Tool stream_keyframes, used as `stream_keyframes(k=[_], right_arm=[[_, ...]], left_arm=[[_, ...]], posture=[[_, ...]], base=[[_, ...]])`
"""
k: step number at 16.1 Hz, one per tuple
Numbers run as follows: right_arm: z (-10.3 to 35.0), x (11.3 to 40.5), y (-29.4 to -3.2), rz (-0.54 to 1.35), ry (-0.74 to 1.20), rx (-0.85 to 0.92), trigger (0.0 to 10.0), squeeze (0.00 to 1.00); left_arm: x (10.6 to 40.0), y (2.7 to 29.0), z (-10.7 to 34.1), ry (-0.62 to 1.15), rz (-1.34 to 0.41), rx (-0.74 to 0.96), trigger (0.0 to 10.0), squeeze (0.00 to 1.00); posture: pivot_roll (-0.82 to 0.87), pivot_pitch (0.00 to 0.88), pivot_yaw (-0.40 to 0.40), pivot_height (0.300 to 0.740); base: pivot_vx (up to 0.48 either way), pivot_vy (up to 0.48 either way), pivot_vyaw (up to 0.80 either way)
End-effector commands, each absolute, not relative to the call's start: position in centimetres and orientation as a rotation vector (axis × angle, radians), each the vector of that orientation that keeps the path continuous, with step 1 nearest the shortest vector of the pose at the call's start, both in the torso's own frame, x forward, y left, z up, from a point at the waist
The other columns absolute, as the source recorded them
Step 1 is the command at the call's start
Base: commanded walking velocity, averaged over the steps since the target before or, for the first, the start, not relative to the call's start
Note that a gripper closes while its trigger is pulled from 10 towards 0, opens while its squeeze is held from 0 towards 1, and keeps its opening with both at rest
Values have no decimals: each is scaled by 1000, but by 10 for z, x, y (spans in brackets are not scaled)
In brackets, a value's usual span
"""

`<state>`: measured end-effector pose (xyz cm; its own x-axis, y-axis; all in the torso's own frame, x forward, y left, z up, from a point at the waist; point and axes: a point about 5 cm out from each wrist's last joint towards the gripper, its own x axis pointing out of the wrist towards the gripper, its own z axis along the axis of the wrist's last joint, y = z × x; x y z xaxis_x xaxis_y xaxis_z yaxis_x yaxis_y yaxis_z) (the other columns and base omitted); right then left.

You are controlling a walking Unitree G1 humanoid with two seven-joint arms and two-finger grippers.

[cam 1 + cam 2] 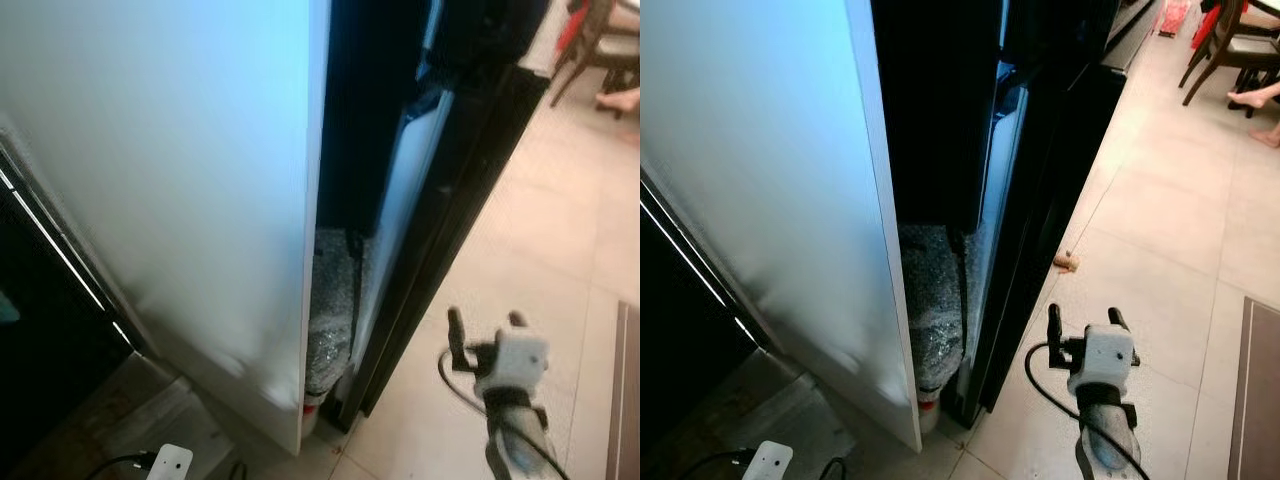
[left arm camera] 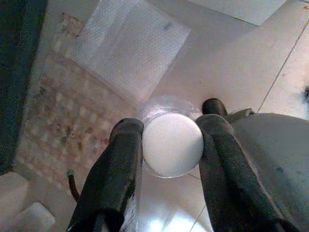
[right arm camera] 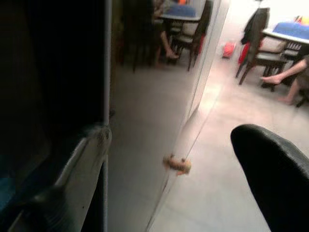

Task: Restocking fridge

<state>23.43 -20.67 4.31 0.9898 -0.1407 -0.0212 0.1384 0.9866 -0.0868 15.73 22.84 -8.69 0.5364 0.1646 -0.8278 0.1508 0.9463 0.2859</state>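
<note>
A: From the head, what sits ahead of the right gripper (image 1: 1081,322)?

B: The fridge (image 1: 1040,200), dark and ajar beside a white panel (image 1: 170,180); a bubble-wrapped bundle (image 1: 932,320) is wedged in the gap between them, its top lost in shadow; the two fingertips stand apart over pale floor tiles (image 1: 1170,230).

A: And the left wrist?

B: The left gripper (image 2: 171,145) pinches a clear bottle (image 2: 164,104) at its white cap (image 2: 172,144); the body is hidden beneath the cap.

A: The right wrist?

B: One blurred black finger (image 3: 270,164); a small tan scrap (image 3: 177,164) ahead by the fridge base; someone's bare foot (image 3: 273,78) far beyond.
</note>
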Motion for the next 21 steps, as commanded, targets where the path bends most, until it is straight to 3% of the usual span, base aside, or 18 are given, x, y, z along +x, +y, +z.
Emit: stream_keyframes(k=[1,12,14,15,16,18,21], right_arm=[[39,228,-206,-134,53,-77,10000,0],[45,224,-205,-131,82,-70,10000,0],[58,212,-185,102,76,10,10000,0],[53,210,-193,49,110,-22,10000,0],[28,207,-209,-55,264,-110,10000,0],[20,205,-215,-90,303,-87,10000,0],[36,213,-198,33,224,-5,10000,0]], left_arm=[[154,229,-88,1017,4,359,10000,0],[154,229,-88,1017,4,359,10000,0],[158,229,-87,1009,9,358,10000,0],[158,228,-87,1009,11,357,10000,0],[158,228,-87,1009,12,357,10000,0],[158,228,-87,1008,14,355,10000,0],[158,229,-87,1008,19,357,10000,0]], posture=[[-114,0,-45,740],[-114,0,-45,740],[-142,10,-49,740],[-142,10,-49,740],[-140,13,-50,740],[-133,14,-51,740],[-131,18,-49,740]], base=[[0,0,0],[0,0,0],[0,0,0],[0,0,0],[0,0,0],[0,0,0],[0,0,0]])
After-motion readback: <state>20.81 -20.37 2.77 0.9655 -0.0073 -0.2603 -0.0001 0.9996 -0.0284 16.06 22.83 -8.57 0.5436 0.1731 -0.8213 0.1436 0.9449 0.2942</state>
